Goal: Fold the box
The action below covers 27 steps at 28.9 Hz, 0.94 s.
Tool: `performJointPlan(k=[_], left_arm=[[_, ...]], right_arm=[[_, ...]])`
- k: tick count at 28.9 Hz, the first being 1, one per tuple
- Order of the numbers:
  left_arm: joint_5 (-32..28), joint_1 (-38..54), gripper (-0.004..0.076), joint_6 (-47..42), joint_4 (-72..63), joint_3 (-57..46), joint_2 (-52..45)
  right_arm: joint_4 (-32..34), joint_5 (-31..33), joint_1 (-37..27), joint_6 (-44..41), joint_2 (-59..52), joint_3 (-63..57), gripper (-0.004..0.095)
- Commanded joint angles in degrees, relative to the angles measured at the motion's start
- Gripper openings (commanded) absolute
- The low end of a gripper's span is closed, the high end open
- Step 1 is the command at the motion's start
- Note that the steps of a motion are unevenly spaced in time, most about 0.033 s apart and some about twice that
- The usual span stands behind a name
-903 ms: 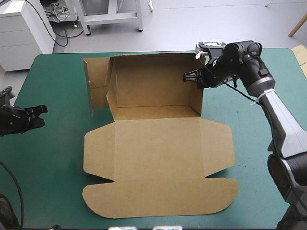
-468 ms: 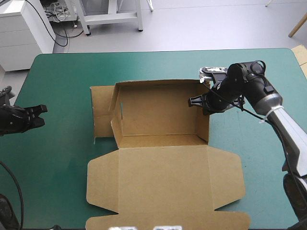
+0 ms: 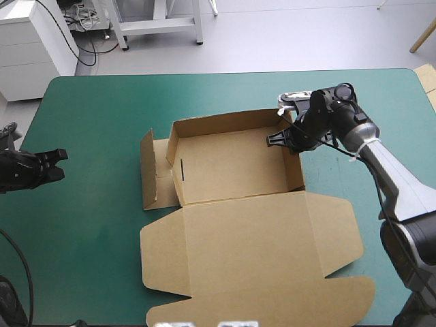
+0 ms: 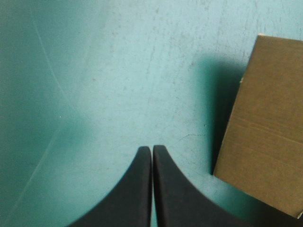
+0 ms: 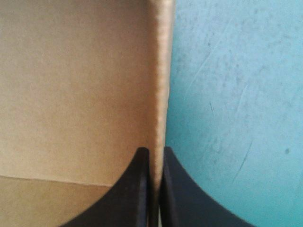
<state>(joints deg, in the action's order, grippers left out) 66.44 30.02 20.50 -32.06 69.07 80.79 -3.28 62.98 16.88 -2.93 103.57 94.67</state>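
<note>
A brown box (image 3: 238, 170) of cut board sits slightly right of the middle of a table with a teal-green cover (image 3: 82, 225). Nearest the robot, its wide lid (image 3: 252, 266) lies flat and open, the rounded front flap reaching toward the table's near edge. Beyond the lid, walls stand raised into an open tray, with one side flap (image 3: 151, 170) splayed outward on the tray's left. At the table's left edge, the left gripper (image 4: 152, 149) hangs over bare cover, its black fingers pressed together on nothing, well apart from the box. At the tray's far right corner, the right gripper (image 5: 155, 152) pinches the upright right wall (image 5: 161, 71), one finger inside the tray and one outside.
</note>
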Motion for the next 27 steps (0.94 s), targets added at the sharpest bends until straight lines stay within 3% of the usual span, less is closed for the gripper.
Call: performJointPlan(k=[1, 4, 7, 13, 15, 19, 27], left_arm=[[-0.6, 0.0, -0.0008, -0.1, -3.3, 1.5, -2.1], [-0.6, 0.0, -0.0008, -0.1, -3.3, 1.5, -2.1], [-0.7, 0.0, -0.0008, 0.0, -3.3, 1.5, -2.1], [-1.1, 0.0, -0.0008, 0.0, -3.3, 1.5, -2.1], [-1.2, 0.0, -0.0008, 0.0, -3.3, 1.5, -2.1], [-1.7, 0.0, -0.0008, 0.0, -3.3, 1.5, -2.1], [-1.7, 0.0, -0.0008, 0.0, -3.9, 1.5, -2.1]], right_arm=[[0.3, -4.0, -0.1, 3.4, -0.5, 3.8, -0.0017], [0.3, -3.7, -0.1, 3.8, 0.5, 5.7, 0.0032], [0.3, -2.5, -0.1, 3.8, 1.5, 6.7, 0.017], [0.0, -1.8, -0.1, 2.9, 1.8, 8.2, 0.0714], [0.0, -0.6, -0.1, 2.3, 1.8, 10.2, 0.085], [0.4, 4.0, -0.1, 1.9, 1.7, 17.5, 0.0885], [0.3, 4.0, -0.1, 0.6, -8.0, 19.1, 0.0885]])
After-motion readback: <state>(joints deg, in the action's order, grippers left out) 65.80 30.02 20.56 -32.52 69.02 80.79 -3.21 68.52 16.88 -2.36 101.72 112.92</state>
